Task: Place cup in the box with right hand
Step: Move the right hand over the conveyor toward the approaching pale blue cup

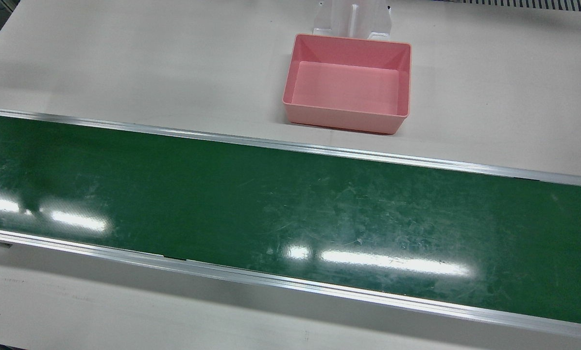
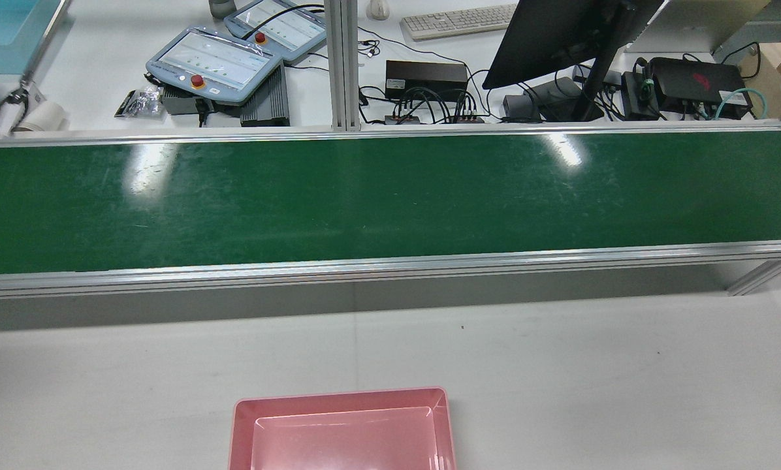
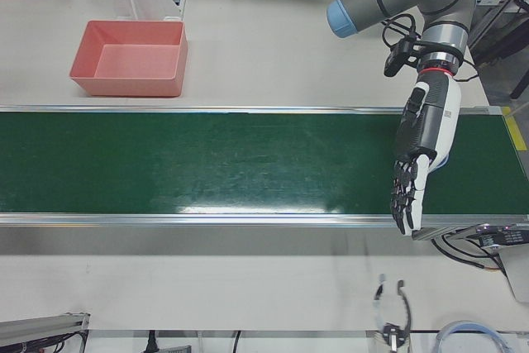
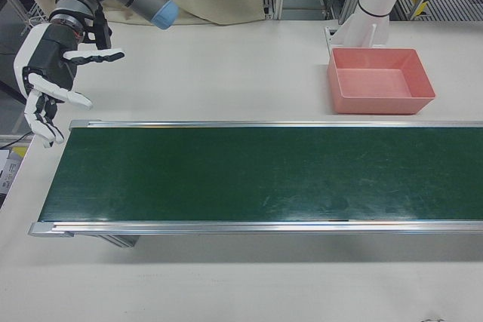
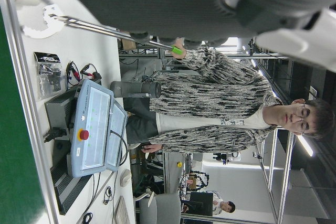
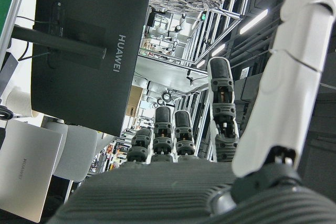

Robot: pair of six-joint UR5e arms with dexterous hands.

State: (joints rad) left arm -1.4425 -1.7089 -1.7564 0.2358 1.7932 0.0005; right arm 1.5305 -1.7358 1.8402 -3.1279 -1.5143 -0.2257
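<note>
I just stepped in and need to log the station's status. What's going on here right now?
Nothing is being handled yet. The right hand hangs open beside one end of the green conveyor belt, and the left hand hangs open over the other end. The pink box sits empty on the white table beside the belt. A cup is partly visible beyond the belt, but the job of putting it in the box has not begun. A person stands behind the station.

Pink rectangular box (image 1: pixel 347 82), open-topped, upright, nothing inside; walls slope slightly inward toward a flat floor. Sits on the white table (image 1: pixel 125 63) on the robot's side of the green conveyor belt (image 1: pixel 271 209), near the belt's rail but apart from it. A cup partly visible beyond the belt.
</note>
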